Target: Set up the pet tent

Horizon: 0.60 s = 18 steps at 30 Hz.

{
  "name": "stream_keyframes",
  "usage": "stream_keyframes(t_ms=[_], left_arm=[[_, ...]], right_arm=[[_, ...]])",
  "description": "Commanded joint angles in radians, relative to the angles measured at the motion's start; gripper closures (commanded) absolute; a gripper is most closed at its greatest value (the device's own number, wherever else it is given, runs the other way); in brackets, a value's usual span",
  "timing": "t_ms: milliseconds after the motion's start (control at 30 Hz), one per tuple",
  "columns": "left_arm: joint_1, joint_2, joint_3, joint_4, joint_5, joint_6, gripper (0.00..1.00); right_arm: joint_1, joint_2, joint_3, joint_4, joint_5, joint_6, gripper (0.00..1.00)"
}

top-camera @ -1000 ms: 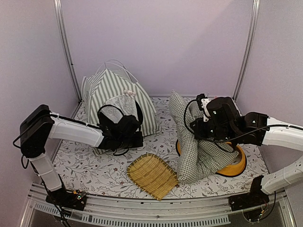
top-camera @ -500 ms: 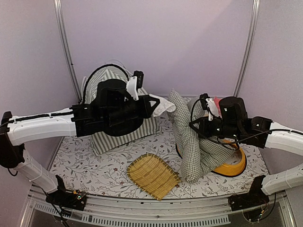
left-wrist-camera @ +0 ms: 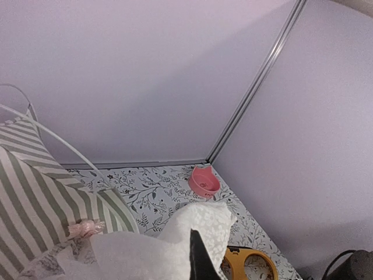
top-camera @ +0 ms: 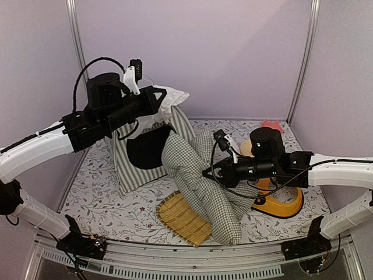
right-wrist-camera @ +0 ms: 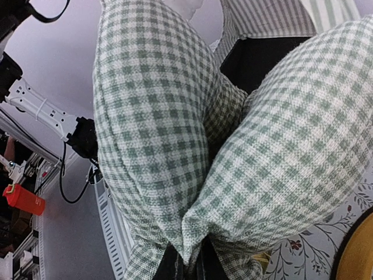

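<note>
The pet tent (top-camera: 129, 166) stands at the back left, grey-green and white striped, its dark doorway (top-camera: 144, 149) uncovered. My left gripper (top-camera: 161, 100) is raised above it, shut on the white lace door curtain (top-camera: 175, 95), which it holds lifted. In the left wrist view the curtain (left-wrist-camera: 201, 224) drapes over my gripper (left-wrist-camera: 201, 258), with the striped tent wall (left-wrist-camera: 35, 186) at the left. My right gripper (top-camera: 206, 174) is shut on the folded green-white gingham cushion (top-camera: 201, 189), whose upper end leans at the doorway. The cushion (right-wrist-camera: 157, 116) fills the right wrist view above my right gripper (right-wrist-camera: 195, 263).
A woven bamboo tray (top-camera: 178, 219) lies at the front centre, partly under the cushion. A yellow bowl stand (top-camera: 287, 205) sits under the right arm. A pink cat-ear bowl (top-camera: 271, 124) stands at the back right corner. Frame posts rise at both back corners.
My left arm rose from the tent door, pulling the lace curtain up and baring the doorway. My right gripper carried the cushion left and down, off the yellow stand, toward the tent.
</note>
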Motion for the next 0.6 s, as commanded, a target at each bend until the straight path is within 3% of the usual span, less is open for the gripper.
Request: stream_keyframes(t_ms=[0, 367, 567], left_arm=[[0.039, -0.042, 0.01, -0.003, 0.062, 0.041, 1.0], [0.0, -0.008, 0.088, 0.049, 0.251, 0.029, 1.0], [-0.071, 0.044, 0.19, 0.044, 0.278, 0.054, 1.0]], right_arm=[[0.013, 0.085, 0.069, 0.171, -0.113, 0.001, 1.0], [-0.019, 0.275, 0.252, 0.3, -0.091, 0.04, 1.0], [-0.024, 0.264, 0.252, 0.297, -0.093, 0.056, 1.0]])
